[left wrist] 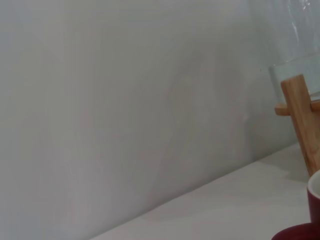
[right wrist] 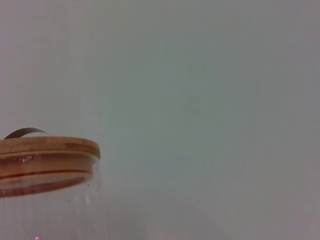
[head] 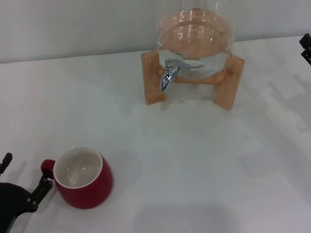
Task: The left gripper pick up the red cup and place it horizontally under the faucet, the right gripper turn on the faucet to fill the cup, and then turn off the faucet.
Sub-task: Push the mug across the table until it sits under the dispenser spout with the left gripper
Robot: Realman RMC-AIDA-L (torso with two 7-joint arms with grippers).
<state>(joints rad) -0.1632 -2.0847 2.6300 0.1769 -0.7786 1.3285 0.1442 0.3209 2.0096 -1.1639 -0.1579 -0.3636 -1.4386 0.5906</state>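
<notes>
Red cup point(head: 85, 179), claw point(head: 24, 189) seemingly alongside

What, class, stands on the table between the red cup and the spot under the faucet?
Nothing visible: bare white table lies between the red cup, near the left tool, and the faucet.

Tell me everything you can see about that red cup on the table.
The red cup is a squat, rounded mug, dark red and glossy outside, white inside, apparently ceramic. It stands upright on the white table, mouth up, looking empty. A small loop handle sticks out toward the robot's left. The left gripper is right at that handle, one black finger touching or nearly touching it. The cup sits well in front and to the left of the faucet, not under it.
</notes>
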